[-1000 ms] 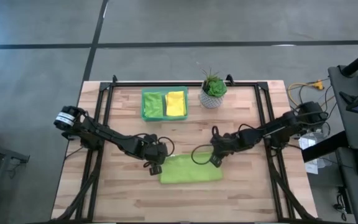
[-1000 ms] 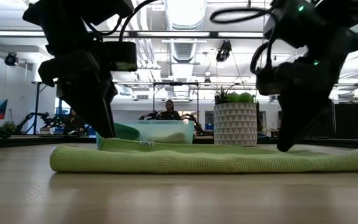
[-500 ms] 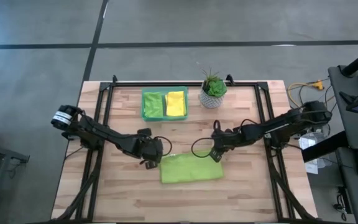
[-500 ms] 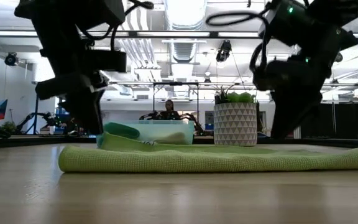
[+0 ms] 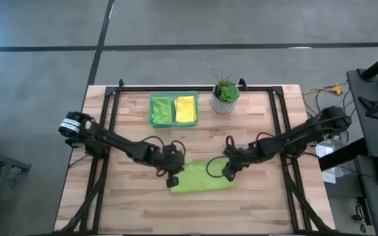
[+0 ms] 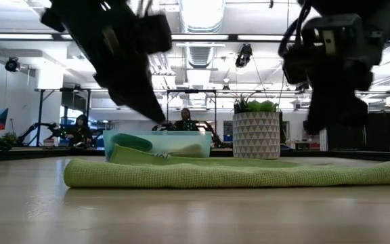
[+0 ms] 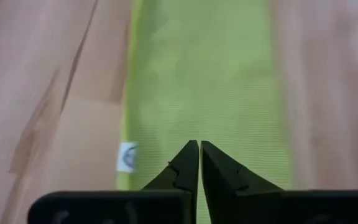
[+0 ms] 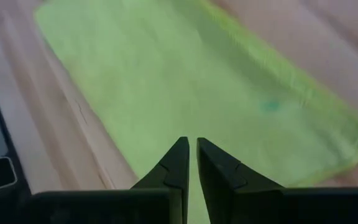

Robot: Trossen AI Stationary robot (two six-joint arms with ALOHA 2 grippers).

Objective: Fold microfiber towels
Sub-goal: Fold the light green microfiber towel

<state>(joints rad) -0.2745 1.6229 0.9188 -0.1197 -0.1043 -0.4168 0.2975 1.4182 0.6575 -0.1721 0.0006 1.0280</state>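
Note:
A lime green microfiber towel (image 5: pixel 205 179) lies folded into a flat strip on the wooden table (image 5: pixel 130 196), its length running left to right. It also shows in the low view (image 6: pixel 235 173) and both wrist views (image 7: pixel 197 74) (image 8: pixel 185 81). My left gripper (image 5: pixel 173 180) (image 7: pixel 199 144) hovers shut over the towel's left end, slanting down and clear of the cloth (image 6: pixel 160 119). My right gripper (image 5: pixel 228 174) (image 8: pixel 189 142) hangs shut above the towel's right part, also clear (image 6: pixel 317 127). A green towel (image 5: pixel 163 110) and a yellow towel (image 5: pixel 186 109) lie in the tray.
A translucent green tray (image 5: pixel 153 109) (image 6: pixel 158 142) stands at the table's far side, left of centre. A potted plant (image 5: pixel 225 97) (image 6: pixel 256 134) in a white patterned pot stands right of it. Bare wood lies near the front edge and at both sides.
My left gripper has lifted off the table at the towel's left end, tipped to a slant, and moved right over that end. My right gripper has risen clear of the towel's far right edge. The towel's left end sits slightly further in.

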